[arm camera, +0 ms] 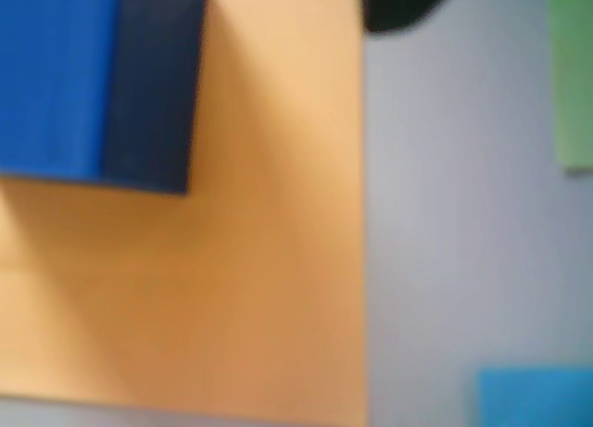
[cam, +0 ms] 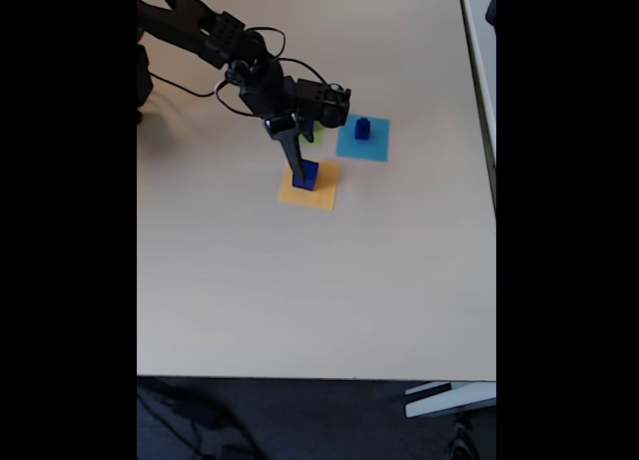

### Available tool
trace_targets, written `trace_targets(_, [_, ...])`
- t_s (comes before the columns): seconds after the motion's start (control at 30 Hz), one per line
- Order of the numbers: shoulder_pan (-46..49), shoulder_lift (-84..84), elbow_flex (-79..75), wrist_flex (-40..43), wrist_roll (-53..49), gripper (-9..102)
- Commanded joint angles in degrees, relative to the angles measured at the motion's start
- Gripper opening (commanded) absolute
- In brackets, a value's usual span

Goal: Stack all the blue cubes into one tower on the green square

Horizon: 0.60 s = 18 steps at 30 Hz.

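While the arm reaches down over the orange square [cam: 310, 188] at frame centre-top in the fixed view, its gripper [cam: 300, 171] sits right at a blue cube [cam: 307, 175] on that sheet; the claw is open, not closed on it. Wrist view shows that cube [arm camera: 93, 80] upper left, on orange paper [arm camera: 232, 260]. Another blue cube [cam: 362, 129] stands on the cyan square [cam: 363, 141], upper right of the orange one. Green square [cam: 318, 133] peeks out behind the arm, mostly hidden; no tower seen on it, so stacking looks barely begun. Sheets sit close together w/ little gap; plenty of bare table [cam: 300, 300] lower down, edges far off
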Motion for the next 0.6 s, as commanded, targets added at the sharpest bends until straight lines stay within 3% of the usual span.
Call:
trace_targets(0.0, [-0.3,-1.1,-6.4,-0.2,-1.1,54])
trace_targets(0.57, [0.4,-1.5,5.8,-13.5,-4.2,54])
